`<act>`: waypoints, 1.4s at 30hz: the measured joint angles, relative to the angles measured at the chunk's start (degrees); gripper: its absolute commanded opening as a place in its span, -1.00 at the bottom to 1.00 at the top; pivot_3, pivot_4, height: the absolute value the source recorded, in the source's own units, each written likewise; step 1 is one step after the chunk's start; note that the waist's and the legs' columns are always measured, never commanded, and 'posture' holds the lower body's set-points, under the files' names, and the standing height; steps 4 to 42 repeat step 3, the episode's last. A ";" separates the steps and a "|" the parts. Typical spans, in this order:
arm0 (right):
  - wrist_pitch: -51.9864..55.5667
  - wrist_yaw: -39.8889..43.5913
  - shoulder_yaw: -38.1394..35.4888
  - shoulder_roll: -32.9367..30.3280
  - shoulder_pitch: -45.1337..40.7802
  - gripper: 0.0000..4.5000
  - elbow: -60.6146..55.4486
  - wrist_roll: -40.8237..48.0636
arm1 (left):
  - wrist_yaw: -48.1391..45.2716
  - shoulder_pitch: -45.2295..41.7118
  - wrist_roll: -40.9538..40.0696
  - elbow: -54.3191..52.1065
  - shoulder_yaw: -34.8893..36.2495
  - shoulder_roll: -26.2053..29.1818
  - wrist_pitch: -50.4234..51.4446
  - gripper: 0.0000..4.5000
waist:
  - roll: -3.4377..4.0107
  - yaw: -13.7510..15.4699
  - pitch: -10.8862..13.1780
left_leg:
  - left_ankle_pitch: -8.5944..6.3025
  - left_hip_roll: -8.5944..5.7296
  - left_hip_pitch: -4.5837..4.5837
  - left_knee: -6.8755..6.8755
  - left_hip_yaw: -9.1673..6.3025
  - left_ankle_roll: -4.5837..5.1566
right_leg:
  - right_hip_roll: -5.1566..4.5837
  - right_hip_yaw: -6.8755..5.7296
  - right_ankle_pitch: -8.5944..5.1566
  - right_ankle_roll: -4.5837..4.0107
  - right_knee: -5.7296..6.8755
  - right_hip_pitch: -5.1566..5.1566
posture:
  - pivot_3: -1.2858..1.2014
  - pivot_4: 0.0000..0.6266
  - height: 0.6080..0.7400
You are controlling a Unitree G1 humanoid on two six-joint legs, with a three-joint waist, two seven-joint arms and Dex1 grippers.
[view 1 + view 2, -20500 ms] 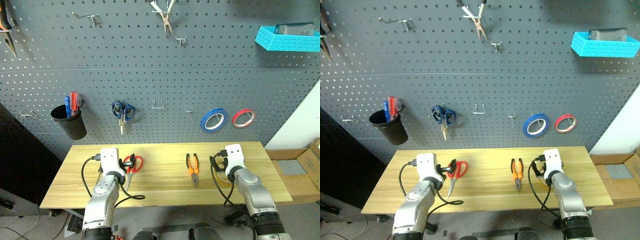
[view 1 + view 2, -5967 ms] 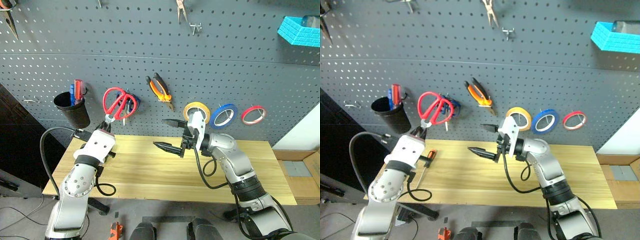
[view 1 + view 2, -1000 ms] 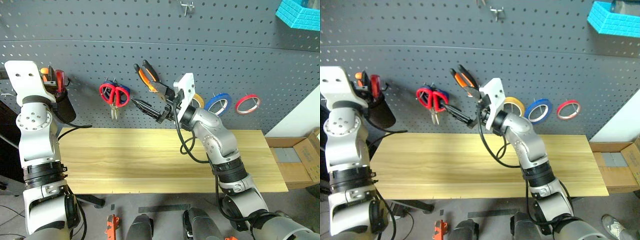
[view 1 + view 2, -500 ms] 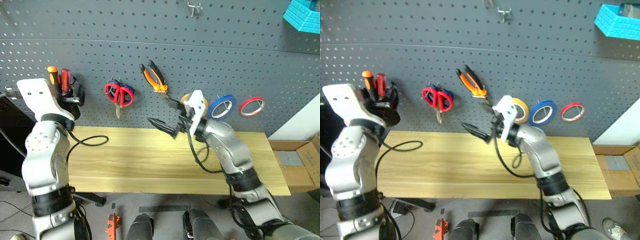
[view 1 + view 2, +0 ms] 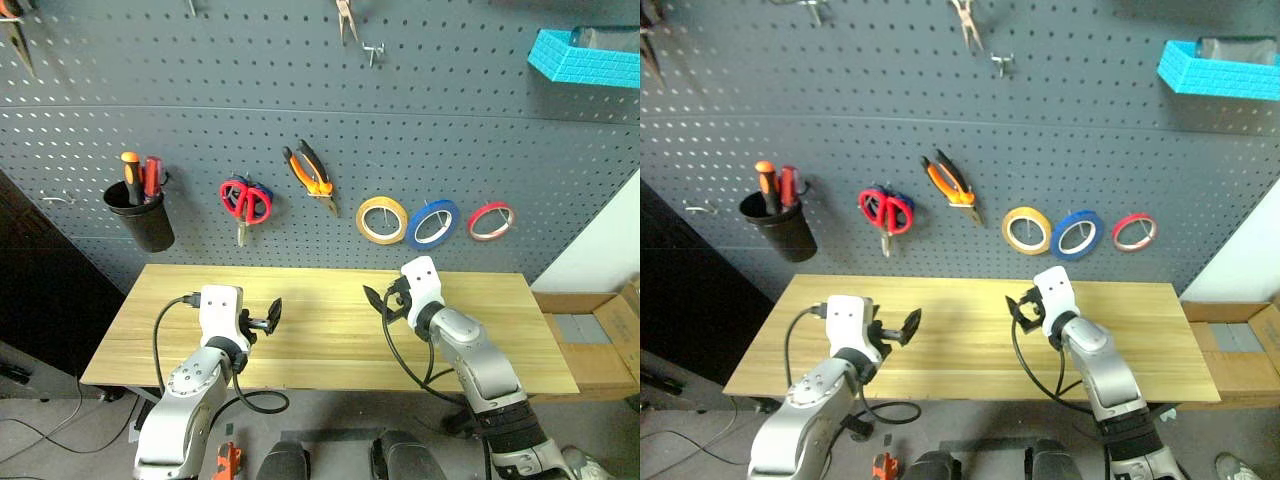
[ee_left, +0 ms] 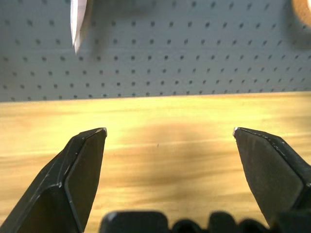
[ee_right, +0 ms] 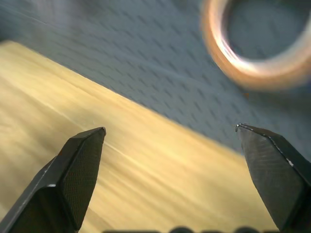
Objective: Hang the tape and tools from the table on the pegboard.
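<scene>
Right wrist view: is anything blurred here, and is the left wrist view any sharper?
Right wrist view: the yellow tape on the pegboard is smeared and its holes streak, as does the table grain. Left wrist view: sharp holes and scissor tip; a soft shadow lies on the wood between the open jaws.

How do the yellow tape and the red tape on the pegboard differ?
The yellow tape is the larger ring with a broader band; the red tape is smaller and thinner. The yellow tape hangs left of the blue tape, the red tape right of it. Both hang on the pegboard.
</scene>
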 measured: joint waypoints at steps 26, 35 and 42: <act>1.08 -4.09 -3.65 -0.03 0.14 1.00 2.57 -0.48 | -1.80 -4.67 0.26 8.41 1.55 1.08 -2.59 1.00 | 0.04 -0.17 -0.74 | 0.07 -0.05 -0.06 0.00 0.03 0.09 | 0.00 0.09 0.10 0.12 -0.06 -0.01 | 0.04 -0.89 1.00; 1.08 -4.09 -3.65 -0.03 0.14 1.00 2.57 -0.48 | -1.80 -4.67 0.26 8.41 1.55 1.08 -2.59 1.00 | 0.04 -0.17 -0.74 | 0.07 -0.05 -0.06 0.00 0.03 0.09 | 0.00 0.09 0.10 0.12 -0.06 -0.01 | 0.04 -0.89 1.00; 1.08 -4.09 -3.65 -0.03 0.14 1.00 2.57 -0.48 | -1.80 -4.67 0.26 8.41 1.55 1.08 -2.59 1.00 | 0.04 -0.17 -0.74 | 0.07 -0.05 -0.06 0.00 0.03 0.09 | 0.00 0.09 0.10 0.12 -0.06 -0.01 | 0.04 -0.89 1.00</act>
